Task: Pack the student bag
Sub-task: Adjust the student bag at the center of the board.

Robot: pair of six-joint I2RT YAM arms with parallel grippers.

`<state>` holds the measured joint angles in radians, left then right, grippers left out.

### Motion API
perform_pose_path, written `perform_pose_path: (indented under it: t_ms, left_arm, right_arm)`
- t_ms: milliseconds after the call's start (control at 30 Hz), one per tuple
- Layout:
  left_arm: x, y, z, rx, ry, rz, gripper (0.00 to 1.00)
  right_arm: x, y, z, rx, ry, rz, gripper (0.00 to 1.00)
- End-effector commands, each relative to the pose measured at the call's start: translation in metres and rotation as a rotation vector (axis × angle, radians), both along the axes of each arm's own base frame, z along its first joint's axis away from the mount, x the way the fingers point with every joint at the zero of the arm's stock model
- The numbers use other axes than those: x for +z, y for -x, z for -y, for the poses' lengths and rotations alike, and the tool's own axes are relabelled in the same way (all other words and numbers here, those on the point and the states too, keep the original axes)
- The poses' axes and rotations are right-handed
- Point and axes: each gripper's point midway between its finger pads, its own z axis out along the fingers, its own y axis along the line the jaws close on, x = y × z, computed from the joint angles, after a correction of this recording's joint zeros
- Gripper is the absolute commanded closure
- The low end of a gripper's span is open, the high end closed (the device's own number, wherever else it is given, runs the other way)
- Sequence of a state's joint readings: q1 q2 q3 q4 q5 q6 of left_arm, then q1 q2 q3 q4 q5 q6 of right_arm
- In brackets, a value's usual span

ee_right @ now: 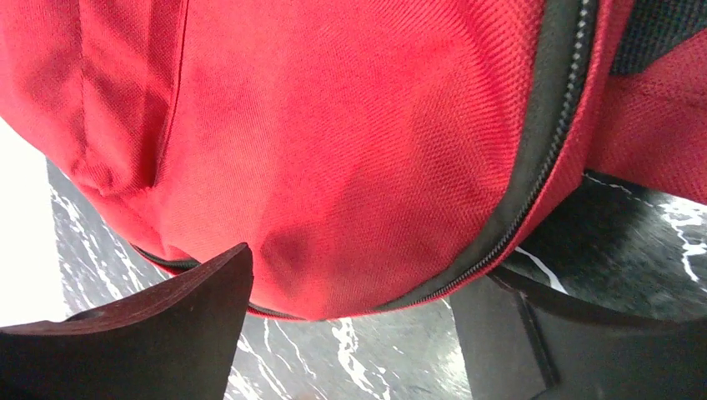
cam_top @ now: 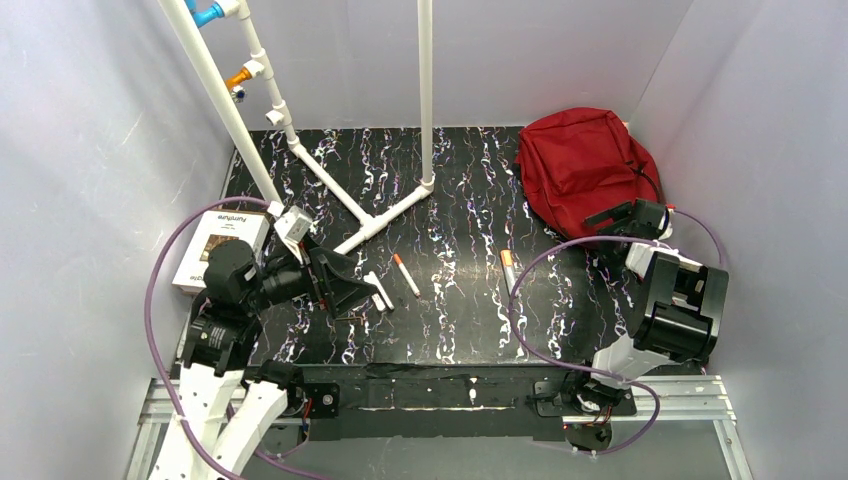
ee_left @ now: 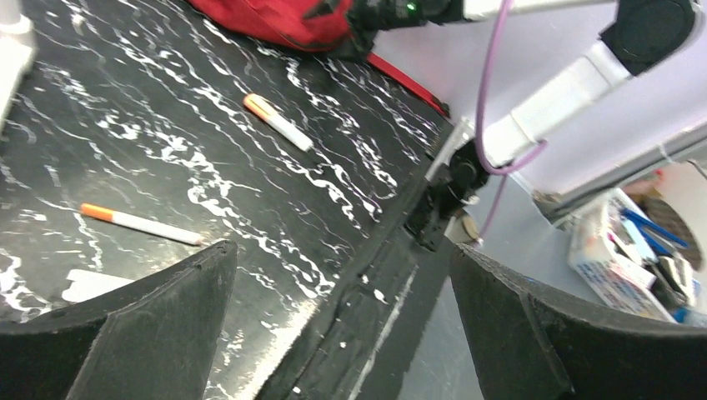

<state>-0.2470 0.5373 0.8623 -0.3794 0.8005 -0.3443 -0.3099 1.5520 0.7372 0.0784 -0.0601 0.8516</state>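
Two sets of fingers, both spread: the right fingers stand wide apart at the near rounded end of the student bag, and its red fabric and dark zip bulge into the gap between the tips; contact cannot be told. The bag lies on the far right corner of the counter, close to the right wall. The left fingers hang empty over the near left of the counter, well apart from the bag, with two orange-capped pens between the arms.
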Motion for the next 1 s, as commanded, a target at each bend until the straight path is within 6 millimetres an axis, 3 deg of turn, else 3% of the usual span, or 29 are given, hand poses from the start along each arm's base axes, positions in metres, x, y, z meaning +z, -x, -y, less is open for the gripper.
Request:
perform_pose_path:
  t_ms: [0, 67, 167, 233, 400, 500, 600, 633, 733, 967]
  left_arm:
    - [-0.003, 0.014, 0.016, -0.149, 0.041, -0.071, 0.01]
    - [-0.004, 0.010, 0.020, -0.145, 0.047, -0.087, 0.01]
    - [-0.003, 0.010, 0.031, -0.163, 0.060, -0.089, 0.01]
    - [-0.005, 0.010, 0.042, -0.181, 0.058, -0.092, 0.01]
    - [-0.032, 0.016, 0.090, -0.219, -0.049, -0.120, 0.01]
    - [-0.057, 0.000, 0.119, -0.110, -0.144, -0.162, 0.01]
    - [-0.074, -0.028, 0.133, 0.107, -0.135, -0.318, 0.01]
    - [-0.080, -0.038, 0.138, 0.173, -0.107, -0.377, 0.01]
    - [-0.090, -0.048, 0.160, 0.229, -0.013, -0.518, 0.01]
    - [-0.100, -0.077, 0.200, 0.358, 0.110, -0.739, 0.01]
  right_arm:
    - [0.003, -0.020, 0.001, -0.047, -0.062, 0.052, 0.16]
    - [0.002, -0.022, -0.004, -0.006, -0.064, 0.062, 0.37]
    - [0.005, -0.020, -0.024, 0.117, -0.025, 0.059, 0.97]
    - [0.011, -0.010, -0.046, 0.219, -0.005, 0.049, 0.99]
    - [0.063, 0.016, -0.126, 0.504, -0.057, 0.129, 0.99]
    - [0.094, 0.042, -0.160, 0.588, -0.117, 0.143, 0.99]
    - [0.113, 0.068, -0.167, 0.578, -0.160, 0.164, 0.99]
    - [0.116, 0.080, -0.178, 0.603, -0.181, 0.169, 0.99]
    - [0.120, 0.107, -0.193, 0.641, -0.214, 0.173, 0.99]
    - [0.119, 0.137, -0.200, 0.655, -0.244, 0.210, 0.99]
